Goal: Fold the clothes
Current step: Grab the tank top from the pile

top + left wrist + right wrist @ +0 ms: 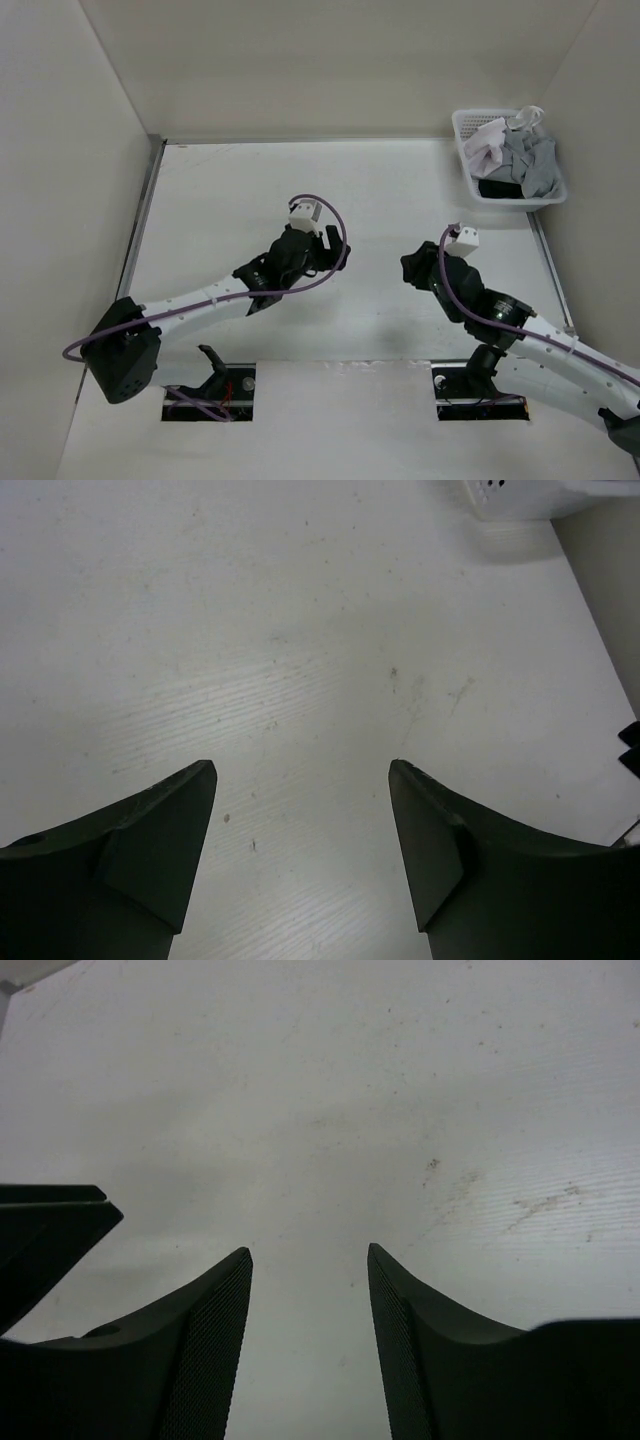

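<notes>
Waiting to start: shirt (pixel 488 141) lies crumpled in the basket (pixel 515 204).
Your left claw (pixel 300 770) and right claw (pixel 310 1252) are part open, holding nothing, well apart from the basket; all folding is yet to do.

Top cam: high at near edge, looks down on whole table (pixel 380 190). Wrist cams: low, close to its surface, facing fwd. Left-wrist & top views share far-right basket (pixel 520 495).

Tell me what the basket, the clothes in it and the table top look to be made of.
Basket: white plastic, probably moulded, judging by the slotted walls and smooth rim. White garment and grey garment: soft thin fabric, lying crumpled in loose folds. Table: white board with a matt, faintly wood-grained finish, possibly laminate; it looks speckled and scuffed up close.
</notes>
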You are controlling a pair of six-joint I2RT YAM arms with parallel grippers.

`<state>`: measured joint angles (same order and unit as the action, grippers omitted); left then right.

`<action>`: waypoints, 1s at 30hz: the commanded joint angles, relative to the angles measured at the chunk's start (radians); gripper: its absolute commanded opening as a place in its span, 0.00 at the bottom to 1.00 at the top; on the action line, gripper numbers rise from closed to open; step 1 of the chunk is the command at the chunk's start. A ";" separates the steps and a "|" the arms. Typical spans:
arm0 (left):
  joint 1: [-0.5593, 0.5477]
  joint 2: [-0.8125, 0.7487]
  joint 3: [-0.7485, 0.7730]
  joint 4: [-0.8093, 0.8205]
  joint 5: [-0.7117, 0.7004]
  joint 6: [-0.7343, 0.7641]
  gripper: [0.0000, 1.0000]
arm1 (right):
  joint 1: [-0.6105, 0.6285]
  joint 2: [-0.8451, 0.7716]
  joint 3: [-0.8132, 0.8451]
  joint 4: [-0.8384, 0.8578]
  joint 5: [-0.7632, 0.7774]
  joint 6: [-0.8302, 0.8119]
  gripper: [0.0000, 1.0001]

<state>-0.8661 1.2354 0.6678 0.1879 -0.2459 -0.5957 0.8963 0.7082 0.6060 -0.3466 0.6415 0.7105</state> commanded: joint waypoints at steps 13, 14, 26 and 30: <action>-0.012 0.104 -0.071 0.349 0.065 0.042 0.11 | -0.531 0.256 0.341 0.146 -0.228 -0.157 0.01; -0.004 0.102 -0.076 0.344 0.066 0.036 0.11 | -0.593 0.298 0.391 0.153 -0.259 -0.169 0.01; 0.078 0.110 -0.128 0.398 0.097 -0.024 0.53 | -0.998 1.014 0.998 0.167 -0.327 -0.279 0.29; 0.080 0.131 -0.129 0.410 0.100 -0.026 0.55 | -1.037 1.183 1.126 0.169 -0.419 -0.295 0.53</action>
<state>-0.7876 1.3548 0.5446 0.5217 -0.1673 -0.6079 -0.1211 1.8317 1.6249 -0.1791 0.3046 0.4561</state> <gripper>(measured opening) 0.543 0.498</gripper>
